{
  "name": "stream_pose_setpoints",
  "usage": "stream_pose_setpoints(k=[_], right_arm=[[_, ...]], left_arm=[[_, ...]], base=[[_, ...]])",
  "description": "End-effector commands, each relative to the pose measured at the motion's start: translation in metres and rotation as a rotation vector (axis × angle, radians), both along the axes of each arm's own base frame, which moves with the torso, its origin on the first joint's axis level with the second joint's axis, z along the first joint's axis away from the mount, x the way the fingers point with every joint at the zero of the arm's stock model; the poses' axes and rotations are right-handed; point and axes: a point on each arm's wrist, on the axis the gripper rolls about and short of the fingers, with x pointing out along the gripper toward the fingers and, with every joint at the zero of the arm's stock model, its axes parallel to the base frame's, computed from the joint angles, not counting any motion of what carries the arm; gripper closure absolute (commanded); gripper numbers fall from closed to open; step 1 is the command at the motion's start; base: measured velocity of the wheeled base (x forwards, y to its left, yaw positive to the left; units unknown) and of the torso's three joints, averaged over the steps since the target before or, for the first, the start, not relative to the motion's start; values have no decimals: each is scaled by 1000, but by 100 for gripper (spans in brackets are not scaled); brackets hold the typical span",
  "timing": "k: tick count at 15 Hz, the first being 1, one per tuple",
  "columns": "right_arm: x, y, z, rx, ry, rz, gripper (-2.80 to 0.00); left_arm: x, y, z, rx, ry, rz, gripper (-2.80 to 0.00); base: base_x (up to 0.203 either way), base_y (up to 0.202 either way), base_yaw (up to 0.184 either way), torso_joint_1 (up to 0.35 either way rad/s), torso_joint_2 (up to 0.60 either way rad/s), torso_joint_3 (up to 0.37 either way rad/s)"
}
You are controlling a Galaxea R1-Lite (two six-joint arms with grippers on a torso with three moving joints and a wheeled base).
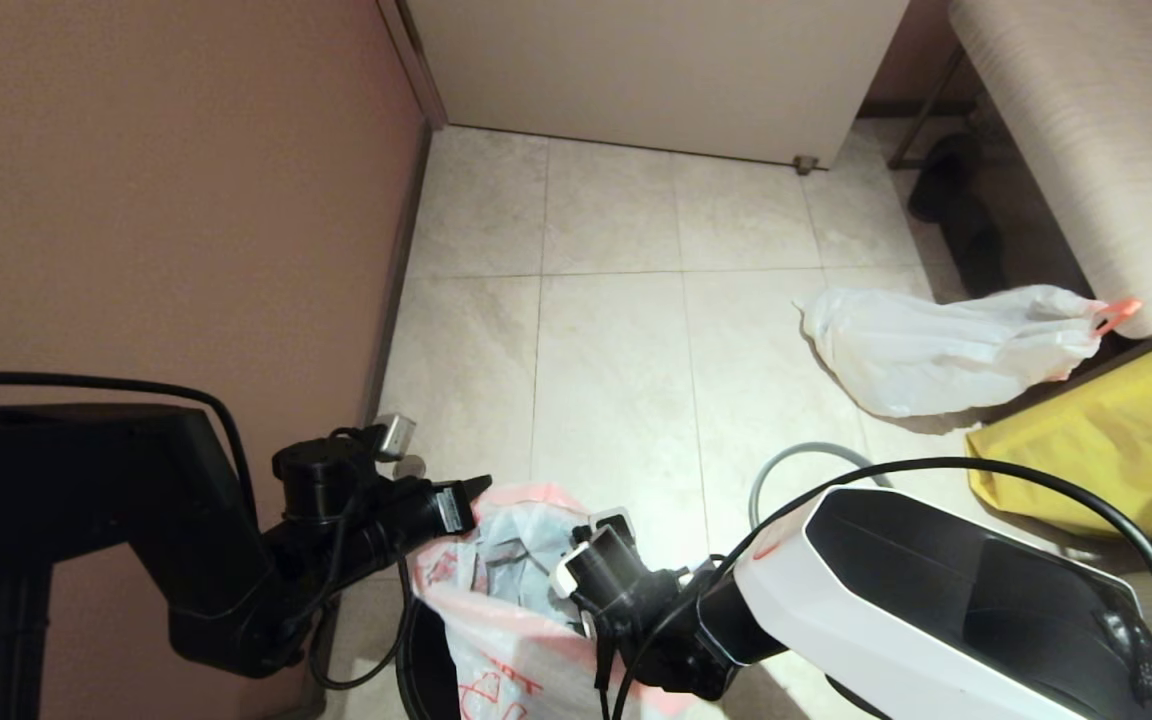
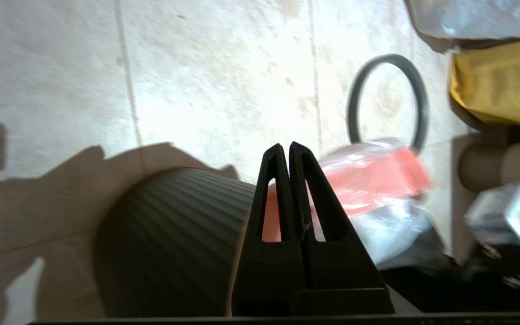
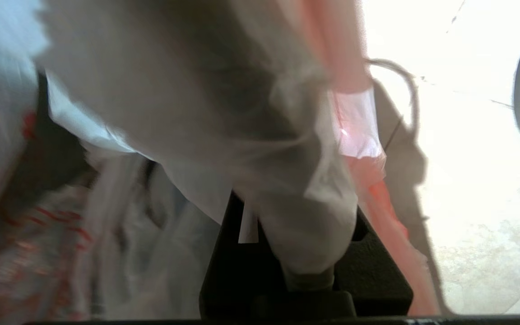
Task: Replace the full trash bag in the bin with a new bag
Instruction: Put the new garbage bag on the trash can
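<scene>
The new bag [image 1: 511, 600], white with orange-red print and orange edges, stands open in the black ribbed bin [image 2: 169, 239]. My right gripper [image 1: 604, 528] reaches into its mouth and is shut on a bunch of the bag's film [image 3: 305, 225], which hides the fingertips. My left gripper [image 2: 285, 146] is shut with nothing in it. It hovers at the bag's orange rim [image 2: 373, 176], on the side towards the wall. The full trash bag [image 1: 936, 350], plain white with an orange tab, lies on the floor at the right. The bin's grey hoop [image 2: 388, 101] lies on the tiles, apart from the bin.
A big yellow bag [image 1: 1116, 450] sits on the floor at the right, beside the full bag. Above it stands a light wood-grain table [image 1: 1066, 120] with dark shoes [image 1: 956, 200] under it. A brown wall [image 1: 166, 200] runs along the left, and a door [image 1: 656, 70] closes the far end.
</scene>
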Motion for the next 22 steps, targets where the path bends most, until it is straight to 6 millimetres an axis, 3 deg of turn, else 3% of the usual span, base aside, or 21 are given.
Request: stream_pose_setpoints(k=[1,5,7,11,13,18,20,22], right_arm=[[2,0,-1,6,-5,-10,0],[1,1,0,3,-10,-2,0],[1,1,-1,1,-9,-2,0],[8,-4,-10,-32,-17,-7,0],[9,-3,-13,-32,-18,-6,0],[9,-4,-18,-38,-12,-9,0],[9,-3,-21,-39,-9,-8,0],[10,-2,-25,-30,-18,-7,0]], left_arm=[[-3,0,13,-18,-33,-8,0],[1,-1,-4,-10,12,-2,0],[1,-1,0,-13,0,-1,0],[-13,2,53,-53,-133,-4,0],[-24,-1,66,-58,-104,-25,0],[-19,-7,47,-8,154,-80,0],[-8,1,32,21,193,-60,0],[-8,1,30,34,197,-63,0]], base=[[0,0,0,0,0,0],[0,0,0,0,0,0],[0,0,0,0,0,0],[0,0,0,0,0,0],[0,0,0,0,0,0],[0,0,0,0,0,0],[0,0,0,0,0,0],[0,0,0,0,0,0]])
